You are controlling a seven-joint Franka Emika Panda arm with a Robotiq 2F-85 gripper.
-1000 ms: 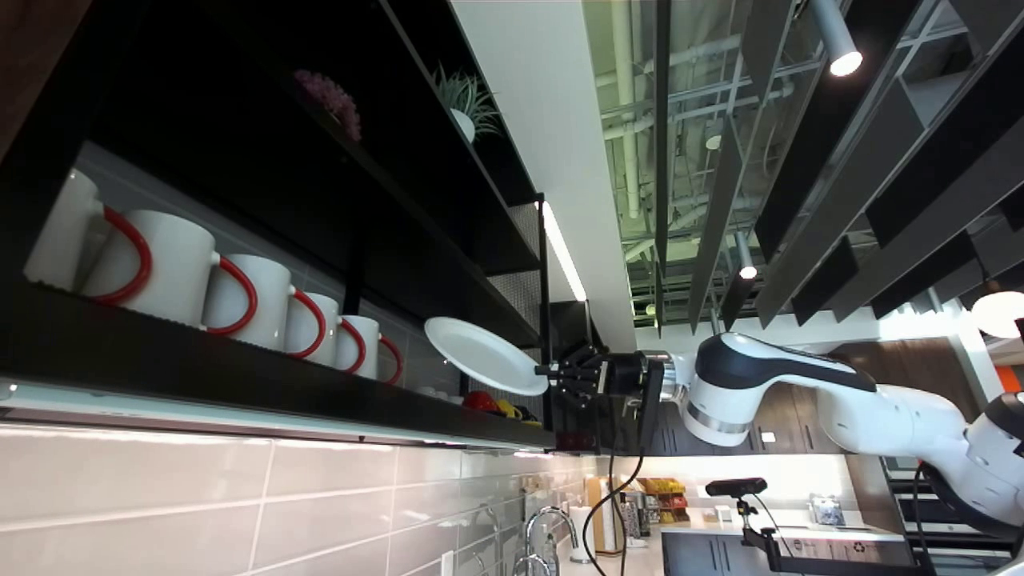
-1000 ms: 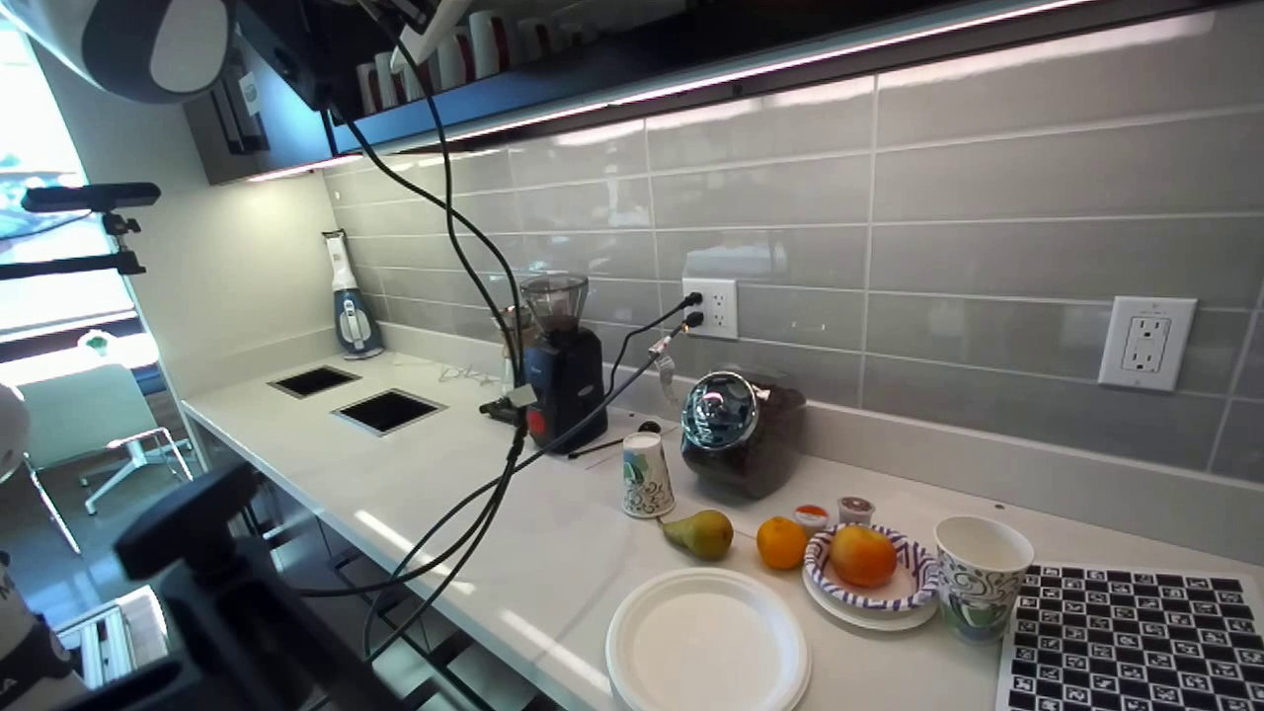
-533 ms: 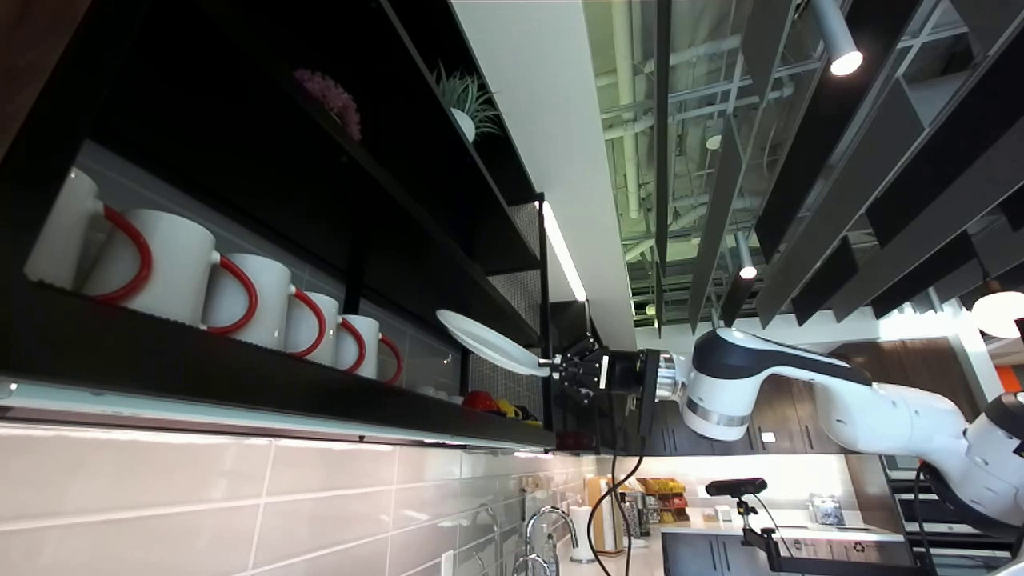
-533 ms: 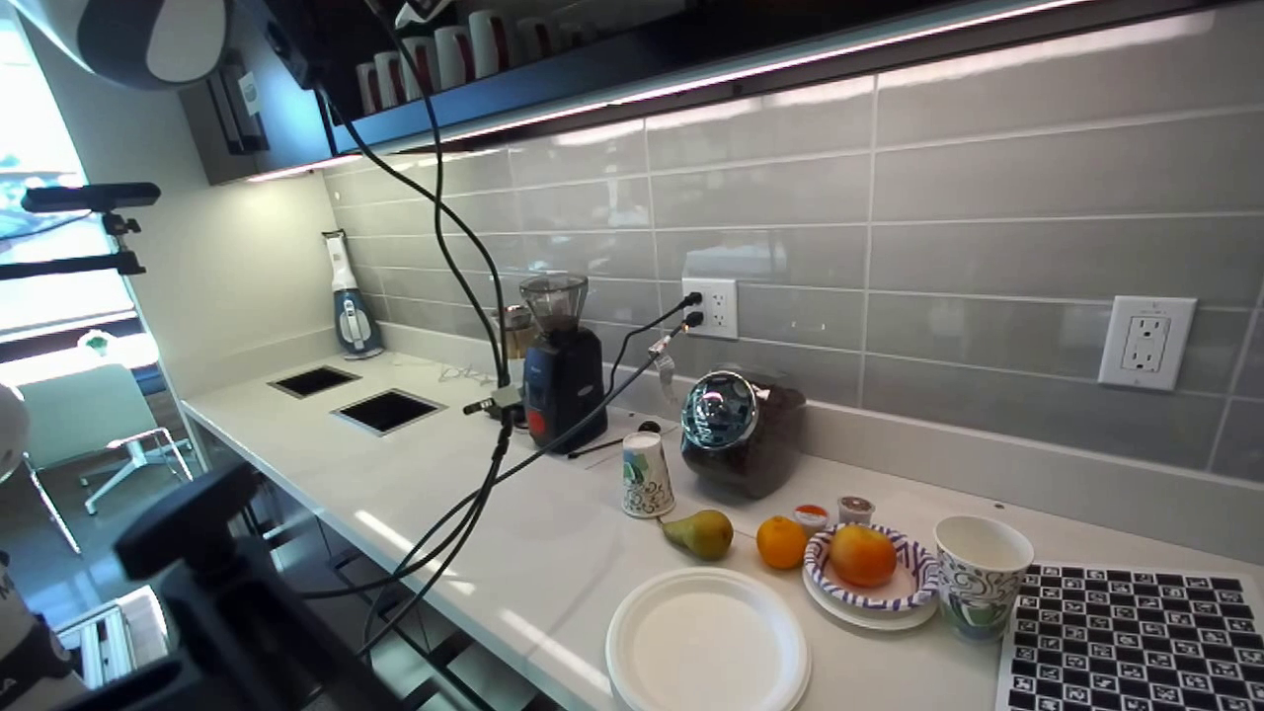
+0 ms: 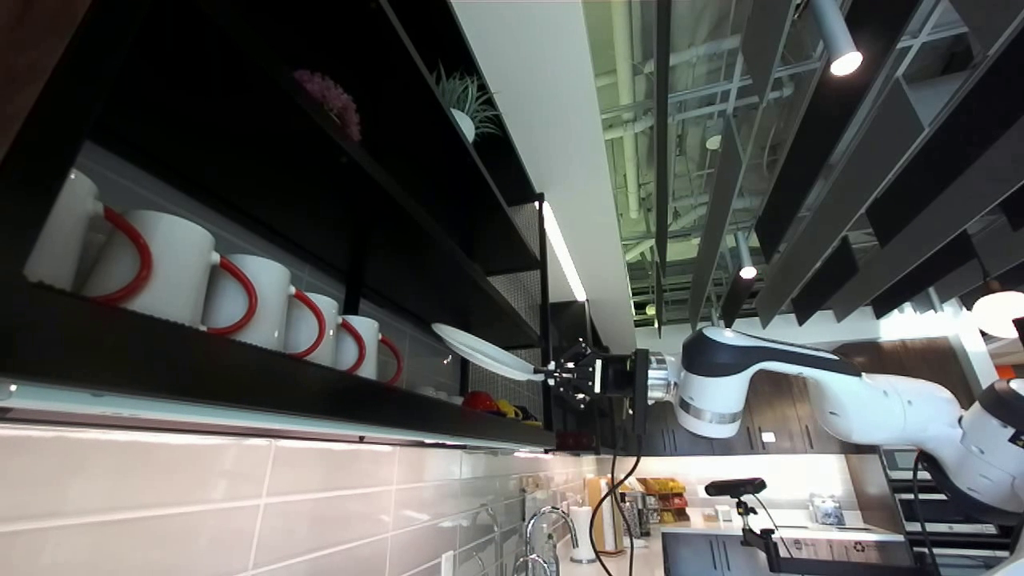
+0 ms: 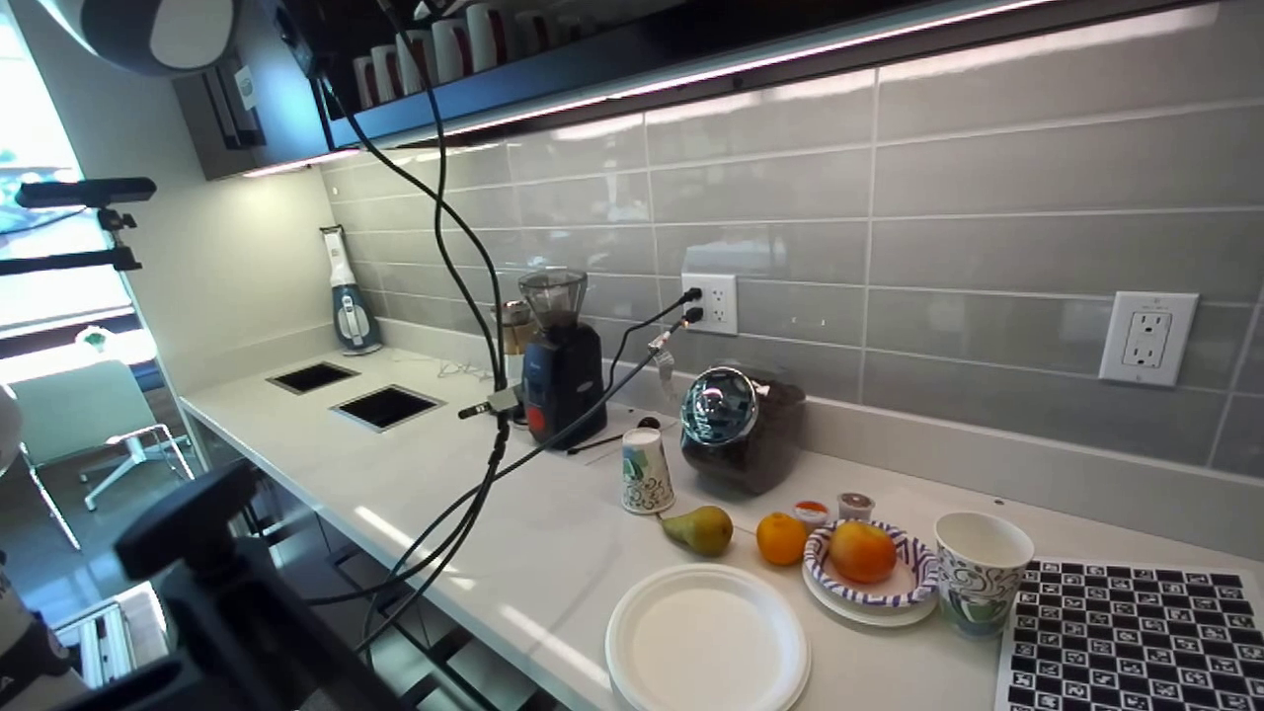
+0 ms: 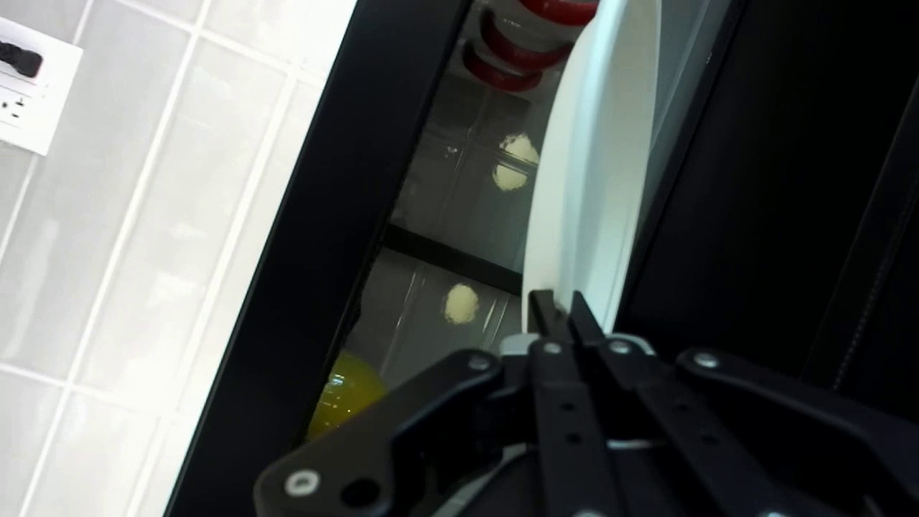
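A round white plate (image 5: 484, 352) is up in the air in my gripper (image 5: 544, 371), at a height between the lower black shelf (image 5: 280, 384) and the upper black shelf (image 5: 448, 256); how far it reaches in over the lower one, I cannot tell. Being round, it has no long axis of its own, but in an exterior view I see it nearly edge-on, as a long, thin oval on a slant. The low end is at my gripper; the far rim rises up and to the left, on the side where white mugs with red handles (image 5: 248, 304) stand in a row.

From the wrist, the plate is a tall, narrow white shape running from the fingertips out past the top of the view, leaning slightly right.

My two black fingers (image 7: 543, 309) are clenched almost together, only a thin slit between them, and they pinch the plate at its near rim. A glossy yellow object (image 7: 347, 395) shows below and to the left of them, apart from the plate.
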